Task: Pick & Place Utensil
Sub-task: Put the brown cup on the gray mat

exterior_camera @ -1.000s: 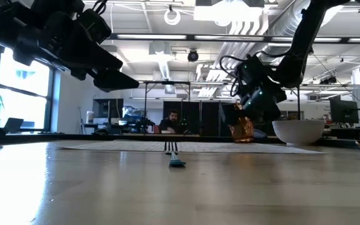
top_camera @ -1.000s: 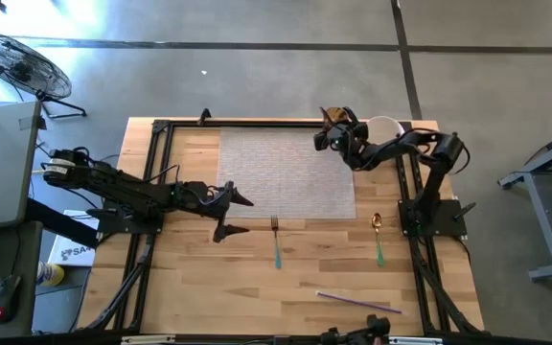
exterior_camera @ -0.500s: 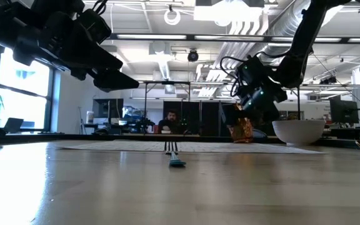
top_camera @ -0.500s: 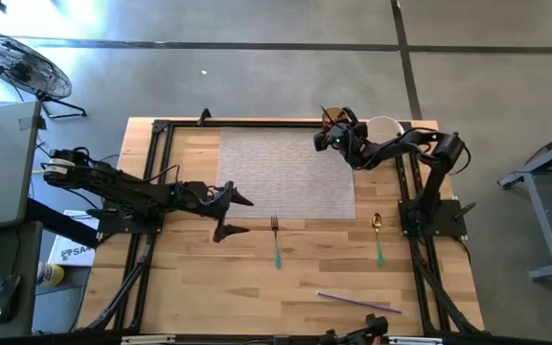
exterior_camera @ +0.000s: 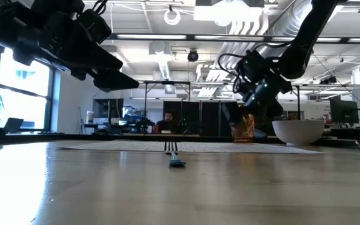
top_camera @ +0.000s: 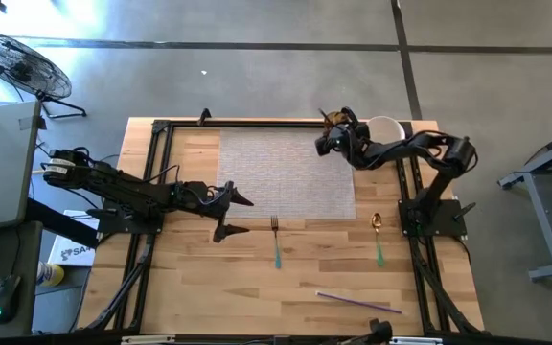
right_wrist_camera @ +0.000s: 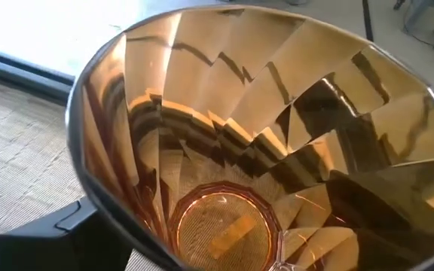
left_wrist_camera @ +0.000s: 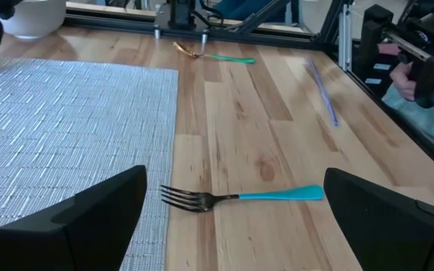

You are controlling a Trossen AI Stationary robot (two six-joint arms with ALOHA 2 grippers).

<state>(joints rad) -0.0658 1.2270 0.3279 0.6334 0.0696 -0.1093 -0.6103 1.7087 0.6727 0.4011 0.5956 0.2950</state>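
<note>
A woven placemat (top_camera: 287, 172) is laid at the table's (top_camera: 190, 287) centre toward 12 o'clock. An amber glass (top_camera: 333, 120) and a white bowl (top_camera: 384, 126) are set near 1 o'clock, a purple straw (top_camera: 357, 303) near 5 o'clock. A fan (top_camera: 17, 63) is seen on the floor at 10 o'clock. A person (exterior_camera: 170, 121) is seated in the room behind.

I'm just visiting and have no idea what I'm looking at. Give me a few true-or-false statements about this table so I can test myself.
1. The fork has a teal handle. True.
2. The fork lies on the woven mat. False: it lies on bare wood just off the mat's edge.
3. The right tool is at an amber glass. True.
4. The left tool grips the fork. False: it is open, with the fork lying apart from it.
5. The white bowl sits mid-mat. False: it is at the table's far edge, beyond the mat's corner.
</note>
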